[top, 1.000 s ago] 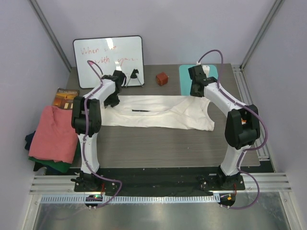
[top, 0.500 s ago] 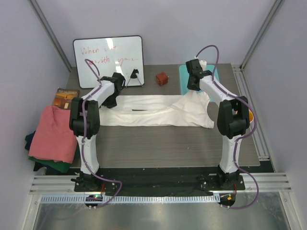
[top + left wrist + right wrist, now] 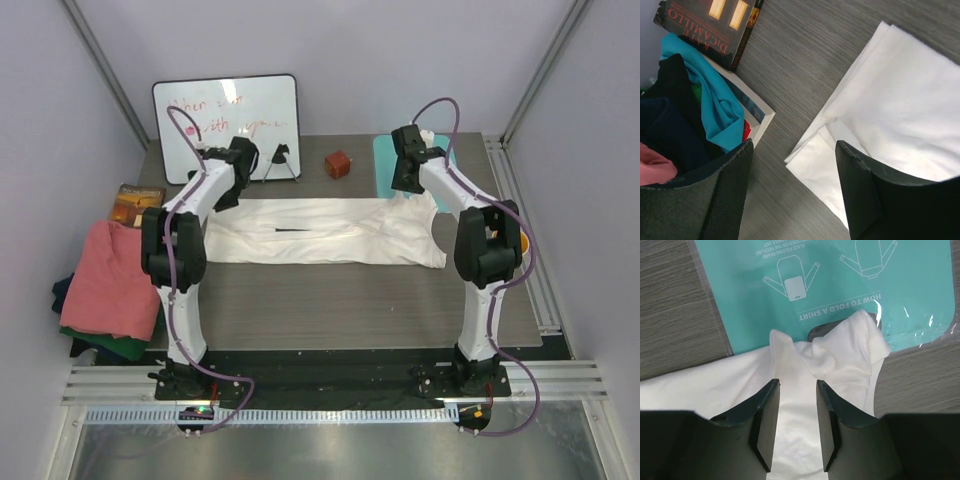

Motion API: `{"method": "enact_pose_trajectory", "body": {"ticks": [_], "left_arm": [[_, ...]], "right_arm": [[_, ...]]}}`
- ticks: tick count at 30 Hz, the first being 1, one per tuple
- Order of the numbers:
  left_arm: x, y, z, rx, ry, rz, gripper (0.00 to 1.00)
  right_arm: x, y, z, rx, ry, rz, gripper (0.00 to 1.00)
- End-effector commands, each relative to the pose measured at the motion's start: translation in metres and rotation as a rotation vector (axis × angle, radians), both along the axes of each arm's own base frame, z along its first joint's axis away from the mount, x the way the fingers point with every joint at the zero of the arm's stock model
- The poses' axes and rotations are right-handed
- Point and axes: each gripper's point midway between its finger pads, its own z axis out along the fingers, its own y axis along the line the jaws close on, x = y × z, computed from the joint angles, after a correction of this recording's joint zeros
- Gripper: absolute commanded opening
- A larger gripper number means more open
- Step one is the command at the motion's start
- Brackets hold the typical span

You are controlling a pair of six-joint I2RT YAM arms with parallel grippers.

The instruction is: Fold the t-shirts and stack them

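A dark grey wood-grain desk sits inside a pale-walled booth. At its near-left edge lies a heap of shirts: a salmon-pink t-shirt on top, a dark green t-shirt under it and a navy t-shirt poking out at the left. Across the middle of the desk the white t-shirt lies folded into a long flat band. The left claw hangs over the band's left end, its jaws wide apart with nothing between them; the layered corner of the cloth shows below. The right claw hangs over the right end, jaws parted and gripping nothing, where a bunched sleeve overlaps the near edge of the teal mat. Beyond the heap a book lies flat with a teal cloth just beside it. Along the far edge stand a whiteboard and a red-brown cube.
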Motion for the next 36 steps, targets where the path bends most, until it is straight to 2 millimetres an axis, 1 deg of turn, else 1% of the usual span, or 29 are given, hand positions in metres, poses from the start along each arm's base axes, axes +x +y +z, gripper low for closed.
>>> {"method": "enact_pose_trajectory", "body": {"ticks": [1, 2, 3, 4, 5, 6, 7, 8, 9, 10, 12, 13, 15, 16, 18, 20, 21, 22, 23, 25, 26, 33, 35, 36], "left_arm": [[0.002, -0.007, 0.046, -0.052, -0.127, -0.011, 0.66], [0.003, -0.019, 0.04, -0.11, -0.132, -0.035, 0.65], [-0.005, -0.025, 0.035, -0.132, -0.12, -0.052, 0.63], [-0.008, -0.037, 0.03, -0.151, -0.117, -0.082, 0.63], [-0.008, -0.047, 0.027, -0.175, -0.131, -0.095, 0.63], [-0.015, -0.054, 0.018, -0.177, -0.109, -0.111, 0.62], [-0.018, -0.069, 0.013, -0.181, -0.101, -0.144, 0.62], [-0.019, -0.077, 0.009, -0.185, -0.098, -0.151, 0.59], [-0.023, -0.084, 0.003, -0.181, -0.083, -0.165, 0.58], [-0.026, -0.097, -0.007, -0.175, -0.057, -0.191, 0.57], [-0.026, -0.109, -0.019, -0.183, -0.044, -0.203, 0.56], [-0.026, -0.119, -0.029, -0.188, -0.028, -0.217, 0.56], [-0.027, -0.131, -0.042, -0.239, -0.012, -0.226, 0.53], [-0.023, -0.139, -0.049, -0.269, -0.02, -0.238, 0.5], [-0.024, -0.146, -0.058, -0.3, -0.012, -0.246, 0.45], [-0.024, -0.149, -0.064, -0.303, -0.01, -0.251, 0.4], [-0.025, -0.151, -0.066, -0.305, -0.001, -0.255, 0.38], [-0.026, -0.151, -0.071, -0.303, 0.011, -0.257, 0.38], [-0.026, -0.151, -0.074, -0.298, 0.018, -0.257, 0.38], [-0.029, -0.151, -0.078, -0.295, 0.03, -0.26, 0.38], [-0.03, -0.15, -0.082, -0.291, 0.04, -0.258, 0.37], [-0.034, -0.151, -0.102, -0.282, 0.083, -0.265, 0.34], [-0.035, -0.152, -0.106, -0.279, 0.094, -0.269, 0.34], [-0.036, -0.153, -0.109, -0.278, 0.099, -0.274, 0.34]], "right_arm": [[-0.021, 0.012, 0.048, 0.107, -0.068, 0.057, 0.41], [-0.025, 0.016, 0.045, 0.134, -0.06, 0.067, 0.41], [-0.031, 0.025, 0.045, 0.186, -0.051, 0.089, 0.41], [-0.04, 0.028, 0.031, 0.204, -0.016, 0.099, 0.41], [-0.045, 0.032, 0.027, 0.214, -0.002, 0.106, 0.41], [-0.048, 0.034, 0.023, 0.218, 0.002, 0.109, 0.41], [-0.058, 0.033, 0.013, 0.211, 0.023, 0.112, 0.4], [-0.061, 0.037, 0.01, 0.21, 0.017, 0.125, 0.39], [-0.063, 0.038, 0.008, 0.209, 0.016, 0.125, 0.39], [-0.07, 0.037, -0.002, 0.208, 0.037, 0.127, 0.39], [-0.073, 0.036, -0.008, 0.201, 0.046, 0.127, 0.38], [-0.074, 0.034, -0.011, 0.19, 0.051, 0.127, 0.38], [-0.072, 0.034, -0.013, 0.187, 0.047, 0.13, 0.38], [-0.071, 0.035, -0.015, 0.187, 0.048, 0.135, 0.38], [-0.067, 0.04, -0.012, 0.204, 0.036, 0.149, 0.38], [-0.063, 0.045, -0.015, 0.214, 0.04, 0.161, 0.37], [-0.059, 0.046, -0.013, 0.217, 0.034, 0.163, 0.37], [-0.058, 0.046, -0.014, 0.217, 0.036, 0.165, 0.37], [-0.057, 0.048, -0.022, 0.219, 0.053, 0.167, 0.37], [-0.052, 0.052, -0.024, 0.229, 0.057, 0.176, 0.36], [-0.051, 0.054, -0.031, 0.231, 0.072, 0.174, 0.36], [-0.042, 0.066, -0.044, 0.249, 0.093, 0.191, 0.36], [-0.039, 0.069, -0.045, 0.249, 0.092, 0.193, 0.36], [-0.036, 0.07, -0.043, 0.249, 0.084, 0.193, 0.36]]}}
